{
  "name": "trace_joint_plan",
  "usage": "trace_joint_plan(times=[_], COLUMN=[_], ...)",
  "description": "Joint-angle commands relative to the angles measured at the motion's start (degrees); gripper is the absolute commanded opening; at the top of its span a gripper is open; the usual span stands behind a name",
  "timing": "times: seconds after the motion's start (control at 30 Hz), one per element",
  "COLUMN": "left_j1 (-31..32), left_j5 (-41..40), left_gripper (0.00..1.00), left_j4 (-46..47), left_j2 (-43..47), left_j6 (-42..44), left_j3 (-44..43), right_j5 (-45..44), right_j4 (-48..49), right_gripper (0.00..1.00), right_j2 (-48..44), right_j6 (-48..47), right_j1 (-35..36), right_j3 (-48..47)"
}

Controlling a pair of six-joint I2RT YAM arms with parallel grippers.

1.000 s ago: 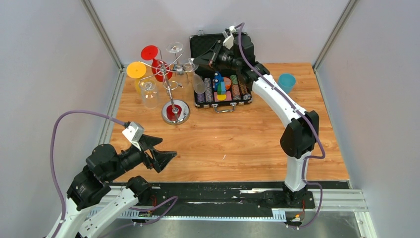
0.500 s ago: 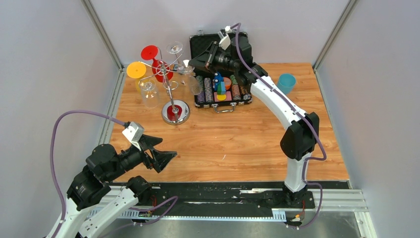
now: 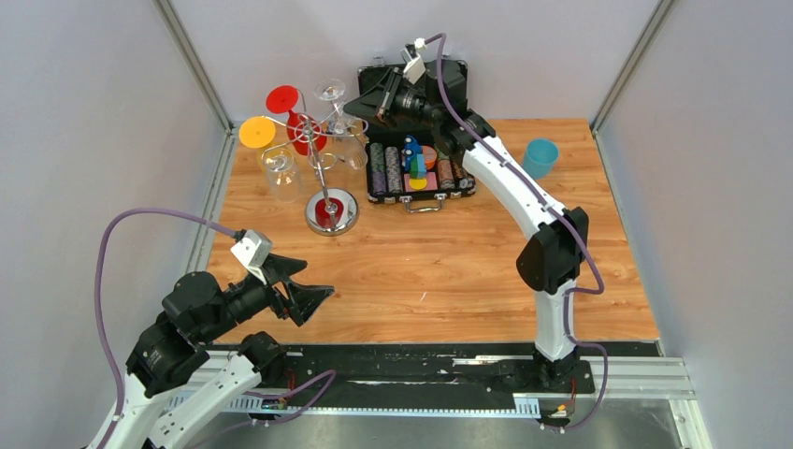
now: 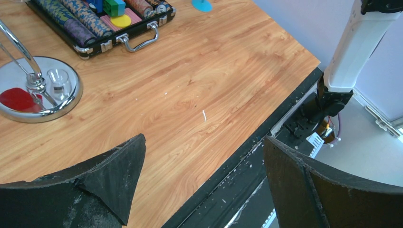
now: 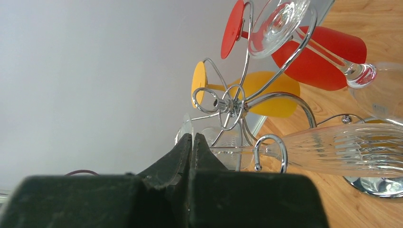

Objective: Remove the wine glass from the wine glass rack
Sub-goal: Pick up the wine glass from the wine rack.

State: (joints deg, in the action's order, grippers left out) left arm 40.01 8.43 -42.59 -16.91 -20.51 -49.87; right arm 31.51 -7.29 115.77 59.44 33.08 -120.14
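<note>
Reaching to eleven o'clock on the worktop [image 3: 449, 271], the right jaws clamp the wine glass [image 5: 342, 149] foot, hooked in the wine glass rack [image 5: 223, 102]; left jaws gape empty at seven o'clock.

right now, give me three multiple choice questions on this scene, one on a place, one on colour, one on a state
1. Where is the blue cup?
A) right of the chip case
B) inside the chip case
C) beside the left arm's base

2. What colours are the tinted glasses on the wine glass rack?
A) green and blue
B) red and yellow
C) purple and orange

3. How do the left jaws stand?
A) shut on a glass
B) shut on a chip
C) wide open, empty

1 A: it stands past the chip case's right end.
2 B: a red glass and a yellow glass hang among clear ones.
3 C: bare table shows between them.
</note>
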Motion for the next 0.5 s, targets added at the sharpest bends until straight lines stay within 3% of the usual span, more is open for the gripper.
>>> trace_joint_plan(times=[0.0, 0.47], left_j1=[-0.11, -0.06], left_j5=[-0.47, -0.47], left_gripper=[1.0, 1.0], left_j4=[0.53, 0.47], left_j2=[0.26, 0.3], left_j6=[-0.38, -0.32], left_j3=[-0.25, -0.23], right_j5=[-1.01, -3.77], right_j4=[-0.23, -1.85], right_gripper=[0.0, 0.0], right_j2=[1.83, 3.49], right_j6=[1.07, 2.83], right_j1=[0.17, -2.49], right_j3=[-4.63, -7.19])
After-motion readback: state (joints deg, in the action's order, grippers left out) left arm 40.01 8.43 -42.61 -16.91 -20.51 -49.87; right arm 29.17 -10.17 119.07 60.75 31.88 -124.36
